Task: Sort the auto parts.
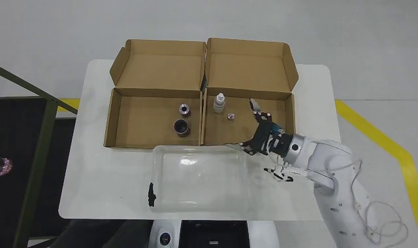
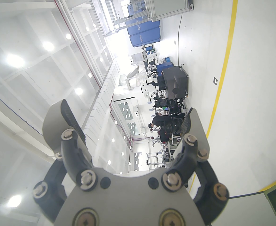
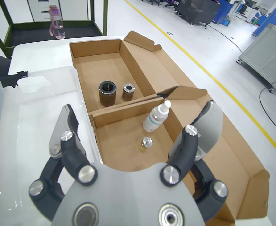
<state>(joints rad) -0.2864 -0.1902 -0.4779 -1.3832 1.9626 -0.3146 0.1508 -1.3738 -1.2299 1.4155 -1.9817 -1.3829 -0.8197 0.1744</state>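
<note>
Behind the bin (image 1: 196,183), the left box (image 1: 140,124) holds two cylinders (image 1: 180,126), the right box (image 1: 225,132) a bottle (image 1: 220,103).

Readable text: none. There's print in a few places, but nothing resolves.
Blue cabinet (image 2: 143,32) far down the hall in the left wrist view has a white logo mark and a line of white lettering on its side, too small to make out. White bottle (image 3: 154,118) in the cardboard box (image 3: 119,142) has a label around its body; the print is blurred in the right wrist view and just a speck in the top view. Small dark square marker (image 2: 215,80) on the floor beside the yellow line (image 2: 222,71) carries a white symbol, unreadable. Similar floor plate (image 3: 169,33) in the right wrist view, also illegible.
</note>
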